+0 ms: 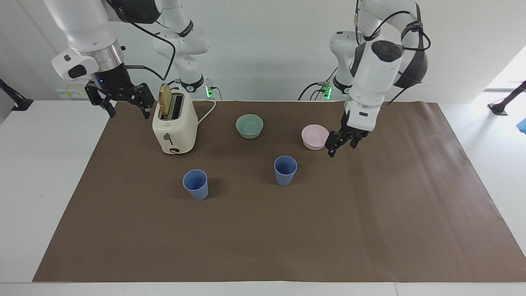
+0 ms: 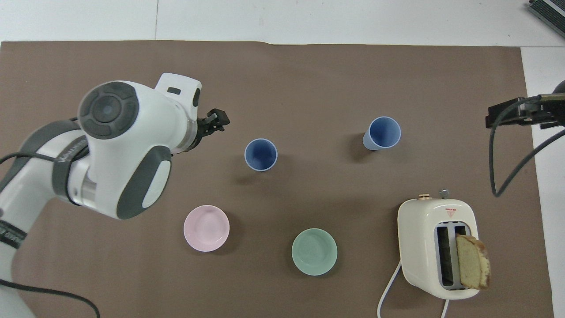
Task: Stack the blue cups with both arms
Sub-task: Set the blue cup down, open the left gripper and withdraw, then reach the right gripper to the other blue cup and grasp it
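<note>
Now left gripper point(image 1: 340, 146) high above mat; lettering unreadable.

2 cups point(image 1: 285, 169) point(image 1: 195, 184) side by side, apart, on the mat point(image 1: 370, 230); 2 bowls point(image 1: 314, 136) point(image 1: 249, 126) and toaster point(image 1: 174, 123) nearer the robots.
</note>
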